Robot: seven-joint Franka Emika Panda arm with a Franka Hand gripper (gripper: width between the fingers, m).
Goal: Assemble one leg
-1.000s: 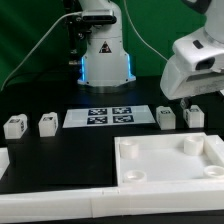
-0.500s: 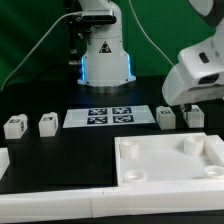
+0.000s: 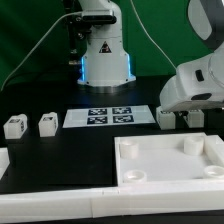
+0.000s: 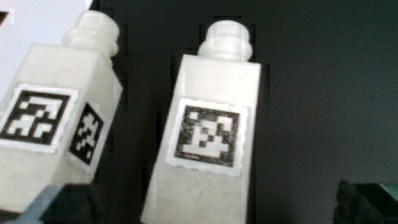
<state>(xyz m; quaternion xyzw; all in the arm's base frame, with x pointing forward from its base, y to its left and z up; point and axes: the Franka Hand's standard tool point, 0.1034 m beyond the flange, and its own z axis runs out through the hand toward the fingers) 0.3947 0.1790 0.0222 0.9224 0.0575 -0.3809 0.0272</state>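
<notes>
Gripper (image 3: pixel 186 112) is hovering, fingers (image 4: pixel 377 200) spread apart, over the leg (image 4: pixel 217 120) lying beyond the marker board's (image 3: pixel 105 117) end on the exterior view's right; four legs (image 3: pixel 47 124) are flanking that board, two per end.

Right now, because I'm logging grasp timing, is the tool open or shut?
Open. In the wrist view the fingertips of the tool stand far apart, flanking the leg without clamping it.

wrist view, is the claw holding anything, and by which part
Nothing is held. The claw is open, straddling one leg without gripping it.
</notes>
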